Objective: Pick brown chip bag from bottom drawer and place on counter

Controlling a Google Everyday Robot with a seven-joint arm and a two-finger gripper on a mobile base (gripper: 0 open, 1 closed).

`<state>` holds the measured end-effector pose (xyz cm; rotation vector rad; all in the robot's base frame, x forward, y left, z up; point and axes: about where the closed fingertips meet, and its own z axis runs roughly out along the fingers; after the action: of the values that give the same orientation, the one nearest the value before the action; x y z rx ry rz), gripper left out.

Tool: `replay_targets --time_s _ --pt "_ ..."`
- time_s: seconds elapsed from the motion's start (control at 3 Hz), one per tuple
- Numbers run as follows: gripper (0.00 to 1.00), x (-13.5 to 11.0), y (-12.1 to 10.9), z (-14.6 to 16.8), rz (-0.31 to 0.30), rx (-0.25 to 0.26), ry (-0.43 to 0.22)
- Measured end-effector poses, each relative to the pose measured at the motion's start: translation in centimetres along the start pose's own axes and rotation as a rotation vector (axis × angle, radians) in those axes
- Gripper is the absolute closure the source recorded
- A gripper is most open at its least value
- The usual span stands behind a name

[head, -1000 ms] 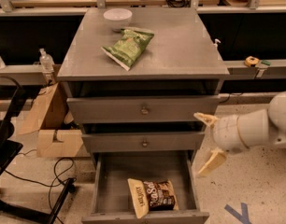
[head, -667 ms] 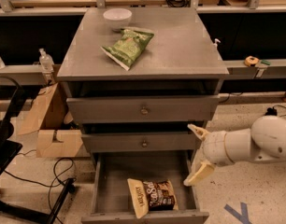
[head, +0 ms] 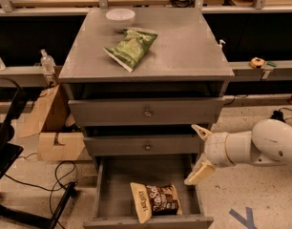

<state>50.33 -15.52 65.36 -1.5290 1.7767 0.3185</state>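
The brown chip bag (head: 156, 201) lies flat in the open bottom drawer (head: 112, 194), near its front wall, cream end panel to the left. My gripper (head: 197, 152) comes in from the right on a white arm. It hovers at the drawer's right side, level with the middle drawer front, above and right of the bag. Its two cream fingers (head: 199, 172) are spread apart and hold nothing. The grey counter (head: 184, 46) tops the cabinet.
A green chip bag (head: 131, 48) and a white bowl (head: 120, 18) sit on the counter. Two knobbed drawers (head: 147, 112) are shut above the open one. Cardboard boxes (head: 53, 128) and cables lie on the floor at left. Wooden benches run behind.
My gripper and arm have moved left toward the cabinet, from just right of it to the open drawer's right edge. The bag has not moved.
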Motion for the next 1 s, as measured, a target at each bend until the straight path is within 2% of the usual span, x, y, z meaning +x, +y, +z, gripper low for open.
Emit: replay_targets --time_s 0.33,1.0 --pt "0.00 2.4 1.7 5.3 0.043 -0.020 0.016" --pt "0.00 10.6 3.3 18.0 0.116 0.051 -0.038"
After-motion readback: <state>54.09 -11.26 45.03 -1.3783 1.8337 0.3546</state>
